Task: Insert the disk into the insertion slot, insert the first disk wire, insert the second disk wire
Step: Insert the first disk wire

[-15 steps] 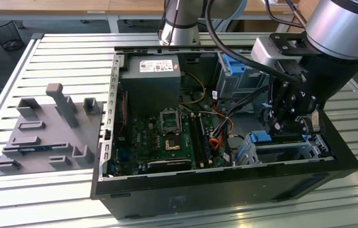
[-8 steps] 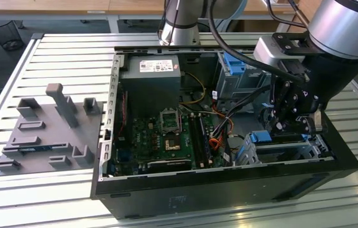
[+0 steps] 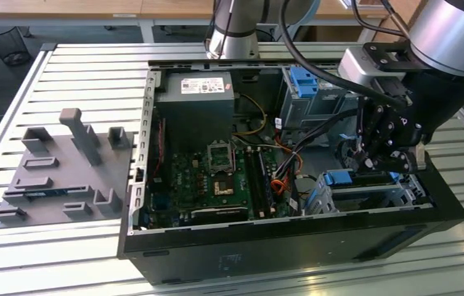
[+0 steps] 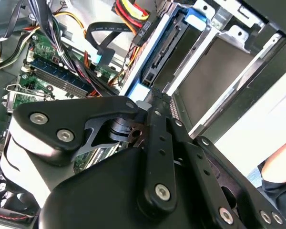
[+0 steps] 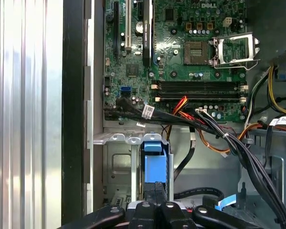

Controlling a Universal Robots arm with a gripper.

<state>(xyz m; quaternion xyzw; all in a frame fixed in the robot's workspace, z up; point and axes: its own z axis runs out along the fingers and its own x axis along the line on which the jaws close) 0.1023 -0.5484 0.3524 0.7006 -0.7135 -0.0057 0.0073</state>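
**Bench** (image 3: 67, 61): slatted metal, carrying an open computer case (image 3: 297, 240) that is lying on its side. A grey fixture plate (image 3: 59, 166) is sitting right beside the case, at the exterior view's left.

**Slot** (image 3: 371, 194): a low silver-grey sheet-metal cage, sitting in the case corner nearest the exterior view's lower right. It is hemmed in by the black case walls on two sides. Its bare metal wall (image 5: 117, 162) is showing in the first wrist view.

**Disk** (image 3: 340, 177): sitting inside the slot and standing on edge between the cage walls. The bright blue carrier (image 5: 152, 164) is facing outward at the mouth. The silver body and its label are hidden, so how deep the disk is seated cannot be told.

**Tool** (image 3: 384, 165): hanging directly over the slot. Its fingertips are drawn together and are meeting the carrier's outer end in both wrist views (image 5: 157, 191) (image 4: 151, 98). Whether they are pinching anything cannot be told.

**Open room**: tight. A bundle of black, red and orange cables (image 5: 205, 121) is crossing just beside the cage. A flat black cable (image 5: 188, 157) is drooping into the bay beside the disk. The green circuit board (image 3: 215, 172) is lying beyond, and a taller grey cage with a blue latch (image 3: 304, 80) is standing at the case's far end.
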